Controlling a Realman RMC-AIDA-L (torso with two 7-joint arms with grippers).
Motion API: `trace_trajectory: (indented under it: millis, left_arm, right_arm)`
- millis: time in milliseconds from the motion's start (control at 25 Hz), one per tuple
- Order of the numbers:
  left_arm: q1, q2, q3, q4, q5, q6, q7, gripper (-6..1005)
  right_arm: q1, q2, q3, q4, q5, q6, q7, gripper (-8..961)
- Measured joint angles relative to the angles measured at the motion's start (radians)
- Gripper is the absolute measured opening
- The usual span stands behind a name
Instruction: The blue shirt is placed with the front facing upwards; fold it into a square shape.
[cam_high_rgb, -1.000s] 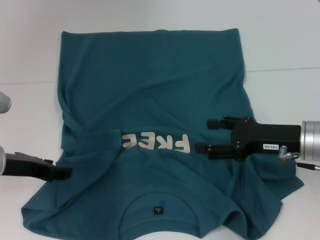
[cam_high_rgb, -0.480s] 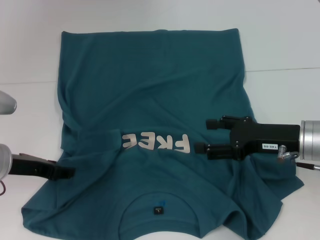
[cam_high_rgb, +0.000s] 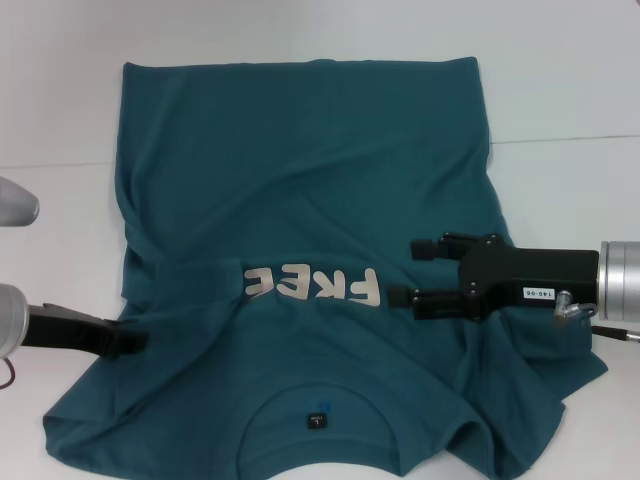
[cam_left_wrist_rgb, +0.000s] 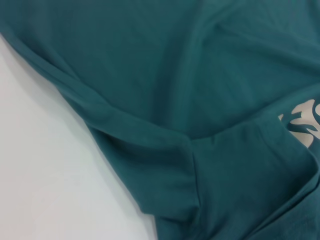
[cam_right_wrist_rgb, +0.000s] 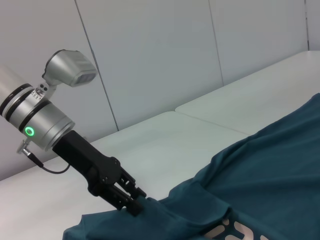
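The blue shirt (cam_high_rgb: 300, 180) lies front up on the white table (cam_high_rgb: 560, 90), collar and dark label (cam_high_rgb: 316, 420) toward me. Its pale lettering (cam_high_rgb: 315, 285) reads upside down. One sleeve (cam_high_rgb: 195, 285) is folded in over the chest and covers the lettering's end. My left gripper (cam_high_rgb: 135, 343) sits low at the shirt's left side edge, tip touching the cloth; the right wrist view shows the left gripper (cam_right_wrist_rgb: 134, 206) at that hem. My right gripper (cam_high_rgb: 412, 271) is open over the shirt, just right of the lettering, holding nothing. The left wrist view shows shirt folds (cam_left_wrist_rgb: 225, 75) and part of the lettering.
The shirt's right sleeve (cam_high_rgb: 560, 375) lies rumpled beneath the right arm. A seam (cam_high_rgb: 570, 138) crosses the table at the right. Bare tabletop (cam_high_rgb: 60, 120) lies left, right and beyond the shirt. Grey wall panels (cam_right_wrist_rgb: 150, 60) stand behind the table.
My left gripper has slid a little to the right, onto the shirt's left edge. The right gripper has hardly moved. The shirt has not visibly shifted.
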Motion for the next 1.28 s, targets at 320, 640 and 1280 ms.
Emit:
trace_trajectory:
  millis: [320, 640, 1280]
  left_arm:
    - [-0.005, -0.003, -0.003, -0.011, -0.001, 0.004, 0.000, 222]
    - [-0.006, -0.017, -0.003, 0.023, -0.006, 0.063, -0.008, 81]
    - [0.014, -0.023, 0.008, 0.067, -0.150, 0.266, -0.011, 37]
  right_arm:
    - [0.000, -0.004, 0.007, 0.000, 0.000, -0.003, 0.000, 917]
    - [0.001, -0.004, 0.007, 0.000, 0.000, 0.001, 0.000, 917]
    - [0.005, -0.010, 0.009, 0.000, 0.000, 0.009, 0.000, 917]
